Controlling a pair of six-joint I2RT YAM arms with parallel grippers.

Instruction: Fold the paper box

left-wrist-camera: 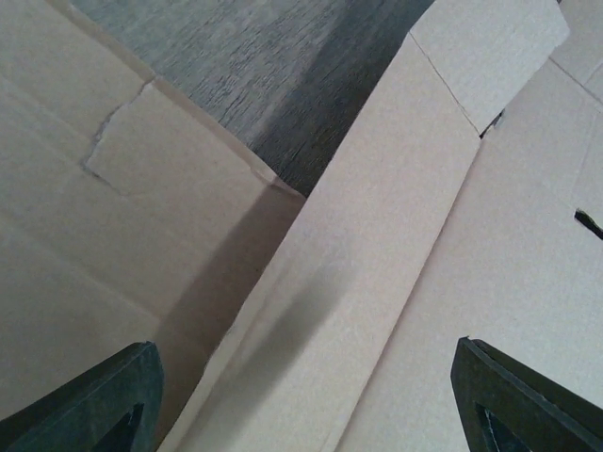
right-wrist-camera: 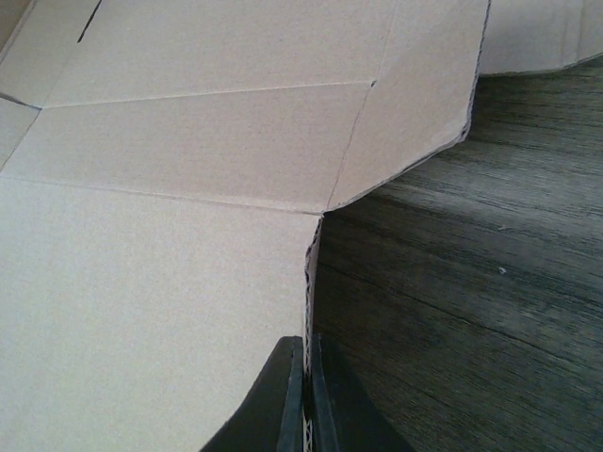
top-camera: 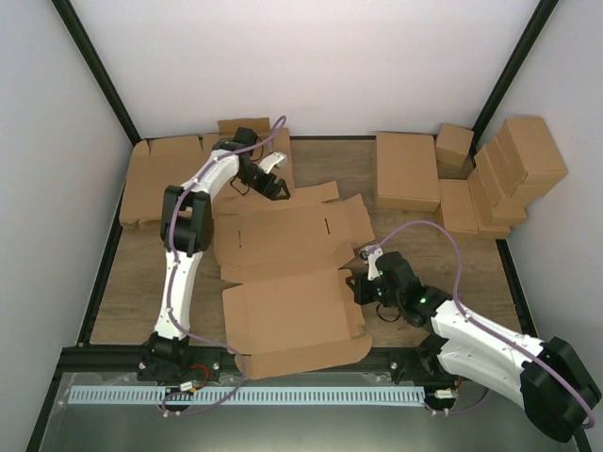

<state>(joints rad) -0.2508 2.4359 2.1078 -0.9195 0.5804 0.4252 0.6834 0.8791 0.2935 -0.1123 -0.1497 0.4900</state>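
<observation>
Left pincer [top-camera: 274, 187] hangs wide open at the middle of the far edge of the paper box [top-camera: 283, 245]. In the left wrist view its dark fingers [left-wrist-camera: 104, 400] stand far apart, with a raised cardboard flap [left-wrist-camera: 377, 235] running up between them and touching neither. Right pincer [right-wrist-camera: 306, 363] is clamped on the thin right-hand edge of the same sheet, fingers pressed together with the corrugated edge between them.

Under everything lies the wooden table [top-camera: 132, 282]. The paper box lies unfolded and mostly flat across its middle, between the two arms, with its near panel reaching the table's near edge. A pile of flat cardboard blanks [top-camera: 155, 179] lies at the far left, partly beneath the left arm. A wide, flat closed box [top-camera: 407, 169] sits at the far right, and just beside it a cluster of smaller brown boxes [top-camera: 513, 169] is stacked against the right wall.
</observation>
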